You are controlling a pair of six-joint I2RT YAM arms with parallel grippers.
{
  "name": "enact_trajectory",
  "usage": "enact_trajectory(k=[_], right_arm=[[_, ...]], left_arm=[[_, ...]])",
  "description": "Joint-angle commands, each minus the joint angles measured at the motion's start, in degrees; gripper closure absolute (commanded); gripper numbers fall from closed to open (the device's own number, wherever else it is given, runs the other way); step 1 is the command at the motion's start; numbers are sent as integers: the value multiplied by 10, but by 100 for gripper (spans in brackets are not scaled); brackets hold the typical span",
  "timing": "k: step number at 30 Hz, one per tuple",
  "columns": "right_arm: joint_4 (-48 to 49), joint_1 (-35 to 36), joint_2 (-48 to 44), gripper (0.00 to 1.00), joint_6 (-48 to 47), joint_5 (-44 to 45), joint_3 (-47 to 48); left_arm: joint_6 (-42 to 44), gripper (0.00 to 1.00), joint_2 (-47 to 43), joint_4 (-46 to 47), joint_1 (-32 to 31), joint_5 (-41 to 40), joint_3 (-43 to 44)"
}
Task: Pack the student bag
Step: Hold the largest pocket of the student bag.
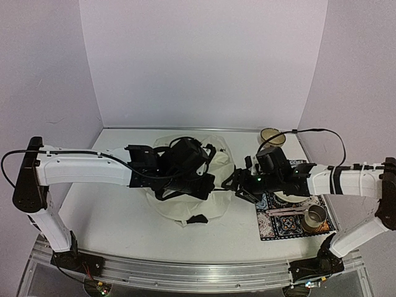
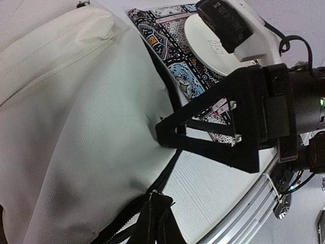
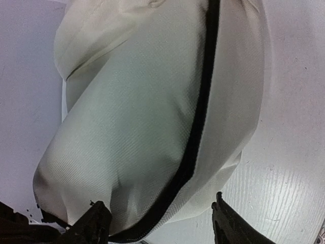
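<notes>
The bag (image 1: 179, 209) lies mid-way across the worktop (image 1: 111, 216); with the right gripper (image 3: 160, 219) released at its edge and only the left gripper (image 2: 152, 216) clenched by its zipper (image 3: 199, 127), any pull may drag the limp bag rather than unzip it.

Items in view, by count: one student bag (image 1: 179, 213); two robot arms, namely one left arm (image 1: 80, 170) and one right arm (image 1: 346, 180); one patterned mat (image 1: 275, 228); one metal cup (image 1: 315, 216); one white plate (image 2: 200, 38); one bowl (image 1: 272, 136).
</notes>
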Motion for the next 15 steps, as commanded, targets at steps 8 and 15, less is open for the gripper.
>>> enact_trajectory(k=[8, 15], right_arm=[[93, 14, -26, 23, 105, 39, -33], [76, 15, -9, 48, 113, 38, -40]], left_arm=[[29, 100, 33, 20, 9, 28, 37], [22, 100, 30, 31, 9, 41, 15]])
